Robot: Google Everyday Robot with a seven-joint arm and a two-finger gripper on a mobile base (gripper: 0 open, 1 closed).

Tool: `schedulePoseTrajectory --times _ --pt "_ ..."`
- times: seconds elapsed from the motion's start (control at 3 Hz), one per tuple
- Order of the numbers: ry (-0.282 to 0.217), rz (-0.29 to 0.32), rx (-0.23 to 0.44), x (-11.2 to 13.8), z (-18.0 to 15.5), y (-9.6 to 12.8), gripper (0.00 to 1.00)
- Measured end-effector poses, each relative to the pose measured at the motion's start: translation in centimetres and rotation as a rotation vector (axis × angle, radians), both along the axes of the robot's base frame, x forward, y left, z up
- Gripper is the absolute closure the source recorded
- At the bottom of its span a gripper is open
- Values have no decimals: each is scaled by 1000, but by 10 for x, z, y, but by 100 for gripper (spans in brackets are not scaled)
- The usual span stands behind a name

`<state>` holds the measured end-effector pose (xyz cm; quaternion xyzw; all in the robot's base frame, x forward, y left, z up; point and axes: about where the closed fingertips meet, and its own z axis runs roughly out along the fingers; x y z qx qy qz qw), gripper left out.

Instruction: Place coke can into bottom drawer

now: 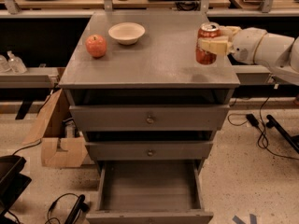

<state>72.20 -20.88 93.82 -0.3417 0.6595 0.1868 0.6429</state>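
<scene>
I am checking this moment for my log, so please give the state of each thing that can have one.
coke can: upright, gripped around its middle
gripper: shut on the coke can
bottom drawer: pulled open, nothing inside
middle drawer: shut
top drawer: shut
bowl: upright, looks empty
apple: whole, untouched
</scene>
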Motion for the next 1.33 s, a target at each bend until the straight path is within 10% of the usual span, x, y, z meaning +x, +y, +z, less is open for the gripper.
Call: schedulePoseTrajectory --times 0.67,1.33 --pt "81 34 -46 -118 -15 41 100" --pt "111 337 17 -177 -42 82 100"
